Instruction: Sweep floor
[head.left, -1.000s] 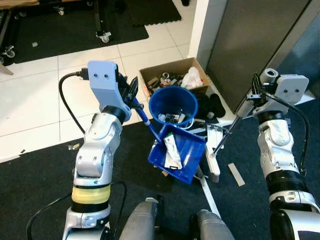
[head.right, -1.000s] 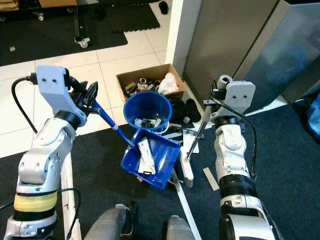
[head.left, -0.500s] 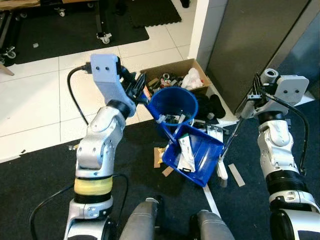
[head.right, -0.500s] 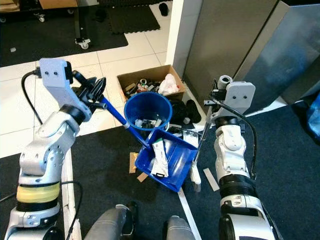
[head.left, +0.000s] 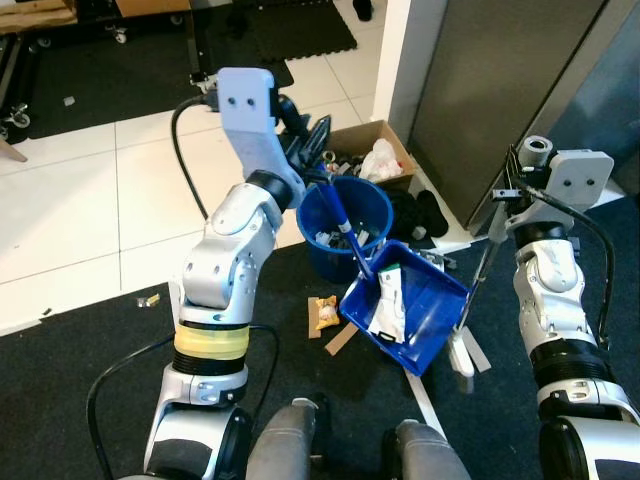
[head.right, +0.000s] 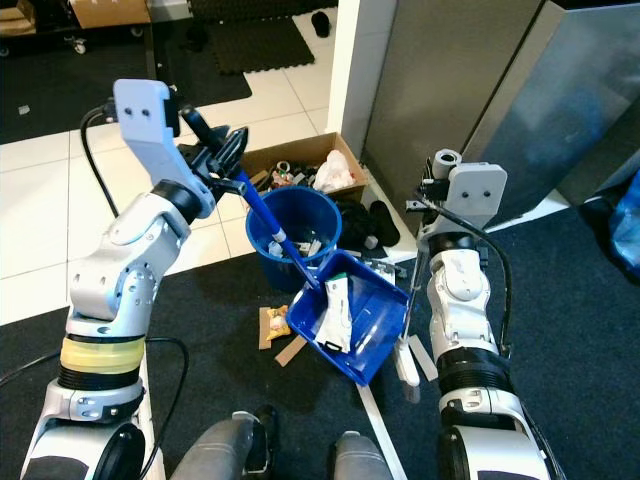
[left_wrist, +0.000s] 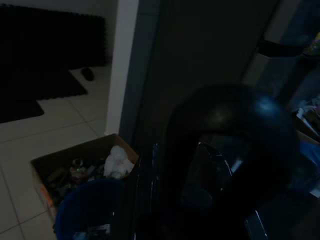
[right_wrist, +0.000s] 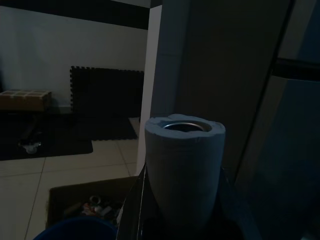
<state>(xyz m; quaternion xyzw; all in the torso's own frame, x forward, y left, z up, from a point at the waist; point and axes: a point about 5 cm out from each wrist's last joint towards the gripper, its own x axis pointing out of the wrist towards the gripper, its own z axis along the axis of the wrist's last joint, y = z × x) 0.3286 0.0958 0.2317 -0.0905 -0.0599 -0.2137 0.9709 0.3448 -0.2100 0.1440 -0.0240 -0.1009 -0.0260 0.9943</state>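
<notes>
Blue dustpan (head.left: 410, 312) hangs tilted just near-right of the blue bucket (head.left: 345, 208), holding a white wrapper (head.left: 388, 300). Left end effector (head.left: 312, 150) pinches its blue handle (head.left: 343, 226) above the bucket rim. Right end effector (head.left: 503, 205) grips the broom pole (head.left: 480, 275); fingers hidden, closure unclear. Snack packet (head.left: 325, 312) lies on the dark carpet (head.left: 80, 350). Wrist views are very dark.

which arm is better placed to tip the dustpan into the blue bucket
Left. The left gripper holds the dustpan's blue handle, and the pan sits tilted beside the blue bucket with a wrapper in it. The right gripper is busy holding the broom upright.
</notes>
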